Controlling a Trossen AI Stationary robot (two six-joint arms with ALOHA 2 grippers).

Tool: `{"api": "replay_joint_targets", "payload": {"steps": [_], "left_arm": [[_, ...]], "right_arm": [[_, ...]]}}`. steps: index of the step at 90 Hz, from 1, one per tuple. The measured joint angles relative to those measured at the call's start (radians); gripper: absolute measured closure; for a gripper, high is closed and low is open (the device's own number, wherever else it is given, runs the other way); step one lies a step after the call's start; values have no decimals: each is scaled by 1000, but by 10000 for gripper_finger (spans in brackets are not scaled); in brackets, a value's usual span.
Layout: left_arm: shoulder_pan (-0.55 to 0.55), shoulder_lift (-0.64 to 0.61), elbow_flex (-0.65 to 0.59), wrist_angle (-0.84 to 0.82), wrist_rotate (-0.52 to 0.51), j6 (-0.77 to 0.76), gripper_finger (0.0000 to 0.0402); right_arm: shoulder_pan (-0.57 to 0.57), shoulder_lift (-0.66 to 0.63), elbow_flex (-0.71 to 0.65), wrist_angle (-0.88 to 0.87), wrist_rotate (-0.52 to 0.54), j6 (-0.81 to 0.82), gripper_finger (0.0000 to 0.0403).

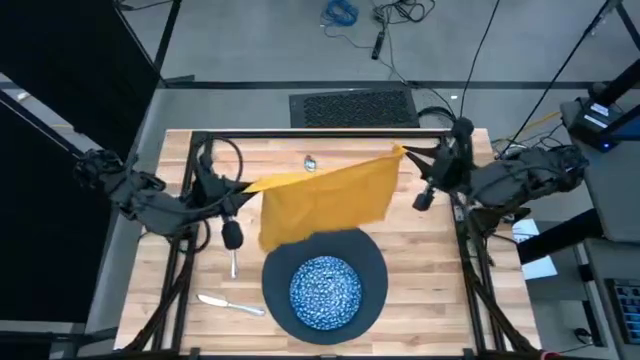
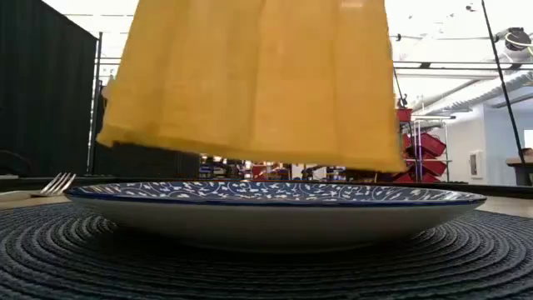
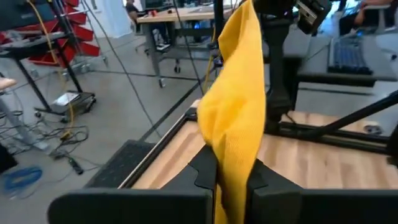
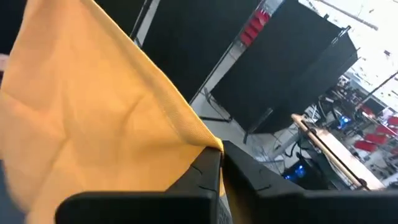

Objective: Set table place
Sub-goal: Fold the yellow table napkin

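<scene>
My left gripper (image 3: 233,180) pinches the yellow napkin (image 3: 236,112) between its fingers, the cloth rising above the table (image 3: 311,155); perhaps the other arm (image 3: 283,56) holds its top.

Both arms (image 1: 160,205) are finished in matte black, with chunky jointed links. Black cables are looped at the wrists. Flat, angular black fingers (image 3: 205,171) are seen on each gripper.

Premises: a robotics lab or workshop. Evidence: bare grey concrete floor (image 1: 250,40) with loose cables (image 1: 340,12), black curtain partitions (image 4: 292,68), red storage bins (image 2: 429,146) on racking, further workbenches (image 3: 174,15) behind, and a keyboard (image 1: 352,106) beside the wooden desk (image 1: 420,250).
</scene>
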Motion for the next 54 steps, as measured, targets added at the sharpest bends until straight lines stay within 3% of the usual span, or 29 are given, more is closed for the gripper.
{"api": "replay_joint_targets", "payload": {"steps": [22,37,54], "left_arm": [[4,15,-29,-209,-1,-219,401],[61,73,-29,-371,1,-364,401],[176,148,-30,-387,73,-313,401]], "right_arm": [[-33,21,-26,-157,-31,153,403],[-132,25,-98,-174,-103,189,403],[-268,28,-170,-130,-160,153,403]]}}
